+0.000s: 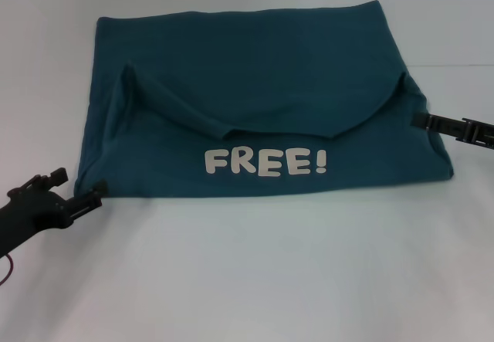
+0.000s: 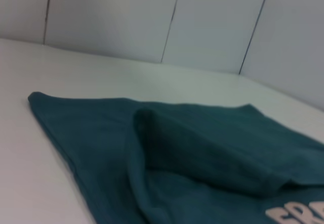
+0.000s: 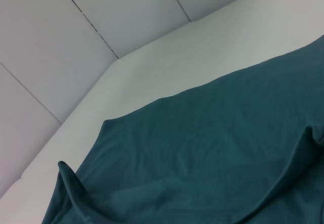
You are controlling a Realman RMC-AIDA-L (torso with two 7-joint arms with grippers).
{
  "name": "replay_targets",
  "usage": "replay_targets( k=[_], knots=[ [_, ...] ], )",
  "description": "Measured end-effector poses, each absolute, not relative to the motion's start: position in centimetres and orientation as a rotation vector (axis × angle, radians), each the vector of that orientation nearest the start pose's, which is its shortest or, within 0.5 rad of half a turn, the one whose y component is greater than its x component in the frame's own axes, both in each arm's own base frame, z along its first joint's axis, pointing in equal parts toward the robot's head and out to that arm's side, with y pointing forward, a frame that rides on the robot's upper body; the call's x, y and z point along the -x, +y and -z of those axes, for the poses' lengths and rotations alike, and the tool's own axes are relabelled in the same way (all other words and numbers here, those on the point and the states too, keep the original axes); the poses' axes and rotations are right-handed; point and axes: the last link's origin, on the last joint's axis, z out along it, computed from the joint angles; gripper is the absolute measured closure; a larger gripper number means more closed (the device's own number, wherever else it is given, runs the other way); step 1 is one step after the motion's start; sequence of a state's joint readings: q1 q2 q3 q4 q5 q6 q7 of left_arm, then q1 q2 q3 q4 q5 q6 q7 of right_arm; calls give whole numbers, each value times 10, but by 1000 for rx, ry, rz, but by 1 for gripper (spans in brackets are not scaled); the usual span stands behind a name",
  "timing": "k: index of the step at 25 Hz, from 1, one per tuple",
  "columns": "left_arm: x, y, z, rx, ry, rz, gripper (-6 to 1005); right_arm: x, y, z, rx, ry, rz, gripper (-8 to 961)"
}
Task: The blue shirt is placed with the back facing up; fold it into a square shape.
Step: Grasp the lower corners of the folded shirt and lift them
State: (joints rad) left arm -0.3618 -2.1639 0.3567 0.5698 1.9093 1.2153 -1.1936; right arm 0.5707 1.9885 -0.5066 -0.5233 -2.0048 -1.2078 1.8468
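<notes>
Head view: one blue shirt (image 1: 255,118), two claws.

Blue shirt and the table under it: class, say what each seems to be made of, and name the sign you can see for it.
The blue shirt looks like soft matte knit cloth, likely cotton: it folds and drapes in limp creases. Its white "FREE!" lettering looks like a flat print, smoother than the cloth. The table looks like a hard, smooth white surface with a faint sheen, perhaps laminate or painted board; the exact material cannot be told.
</notes>
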Motion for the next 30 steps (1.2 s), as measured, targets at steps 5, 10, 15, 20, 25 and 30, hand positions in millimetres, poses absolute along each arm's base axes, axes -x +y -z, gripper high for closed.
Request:
replay_targets(
  k=[5, 10, 15, 20, 25, 30],
  knots=[
    [362, 308, 3, 2061, -905, 565, 122, -319, 378, -42, 2091, 1359, -735, 187],
    [361, 315, 9, 2094, -865, 493, 122, -320, 378, -41, 2082, 1366, -733, 186],
    [357, 320, 15, 2130, -841, 450, 122, -320, 377, -40, 2075, 1384, -737, 186],
    [357, 323, 20, 2135, -844, 415, 122, -320, 376, -37, 2078, 1390, -734, 187],
    [356, 323, 21, 2142, -840, 419, 122, -321, 376, -37, 2077, 1390, -734, 187],
    [356, 324, 19, 2139, -835, 415, 157, -321, 375, -38, 2075, 1391, -736, 187]
  ],
)
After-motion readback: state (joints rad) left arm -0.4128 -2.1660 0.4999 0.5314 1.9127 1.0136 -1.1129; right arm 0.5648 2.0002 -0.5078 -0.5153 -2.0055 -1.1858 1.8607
